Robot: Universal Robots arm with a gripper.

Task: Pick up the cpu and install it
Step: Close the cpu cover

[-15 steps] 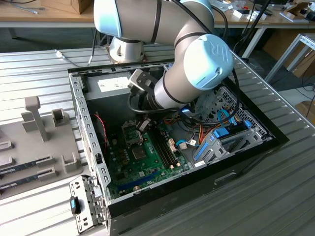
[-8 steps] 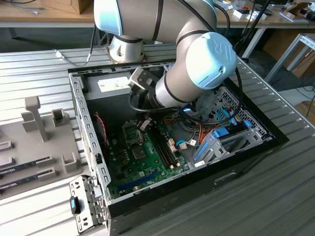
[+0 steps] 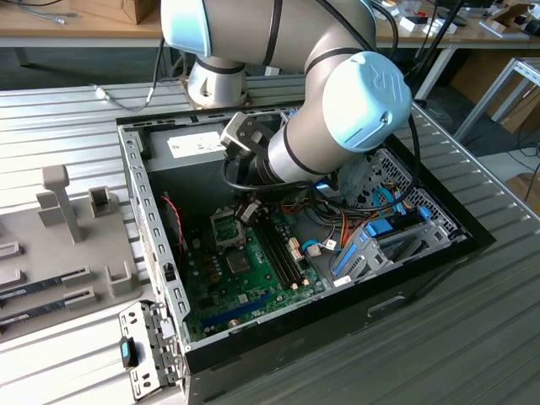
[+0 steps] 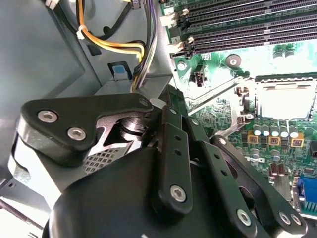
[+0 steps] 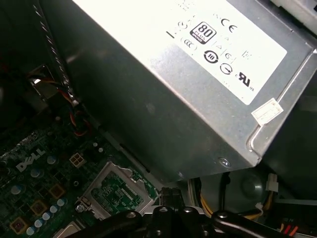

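Note:
In the exterior view my gripper (image 3: 245, 208) hangs inside the open computer case, just above and beside the motherboard's cpu socket (image 3: 225, 228). It is shut on a small silvery square, the cpu, which is mostly hidden by the fingers. The socket (image 4: 286, 96) has its metal frame and lever swung open. Its bed (image 5: 119, 191) shows green and bare in the first wrist view. The gripper's black links (image 4: 173, 148) fill the foreground of the second wrist view.
The grey power-supply box (image 3: 198, 143) stands close behind the gripper, large in the first wrist view (image 5: 173, 74). Memory slots (image 3: 283, 253), a dark bare chip (image 3: 239, 262) and coloured cables (image 3: 337, 228) crowd the board. A grey fixture (image 3: 67, 236) lies outside the case on the exterior view's left.

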